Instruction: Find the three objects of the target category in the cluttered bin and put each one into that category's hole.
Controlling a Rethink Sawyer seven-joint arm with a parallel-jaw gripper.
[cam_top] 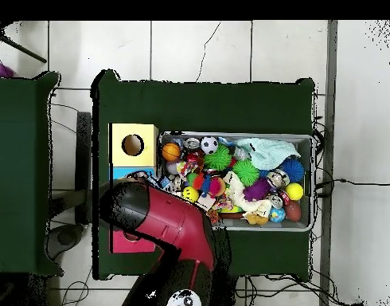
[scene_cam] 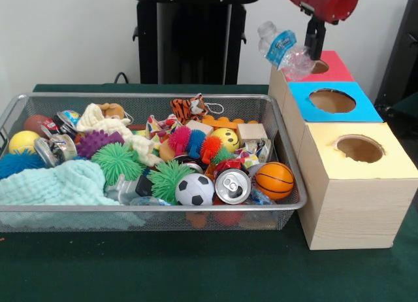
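A crushed clear plastic bottle (scene_cam: 285, 50) with a blue label hangs tilted in the air over the red-topped box (scene_cam: 337, 68), just left of its round hole (scene_cam: 319, 67). My gripper (scene_cam: 313, 55) comes down from the red arm at the top right and is shut on the bottle's lower end. The wire bin (scene_cam: 150, 97) holds a jumble of things, among them a silver drink can (scene_cam: 232, 185) near the front and crushed cans (scene_cam: 55, 147) at the left. In the overhead view the red arm (cam_top: 162, 223) hides the gripper and part of the bottle.
A blue-topped box (scene_cam: 334, 100) and a yellow-topped box (scene_cam: 360, 149), each with a round hole, stand in a row in front of the red one, right of the bin. The bin also holds spiky balls, a soccer ball (scene_cam: 194, 189), a basketball (scene_cam: 274, 180) and a teal cloth (scene_cam: 62, 184).
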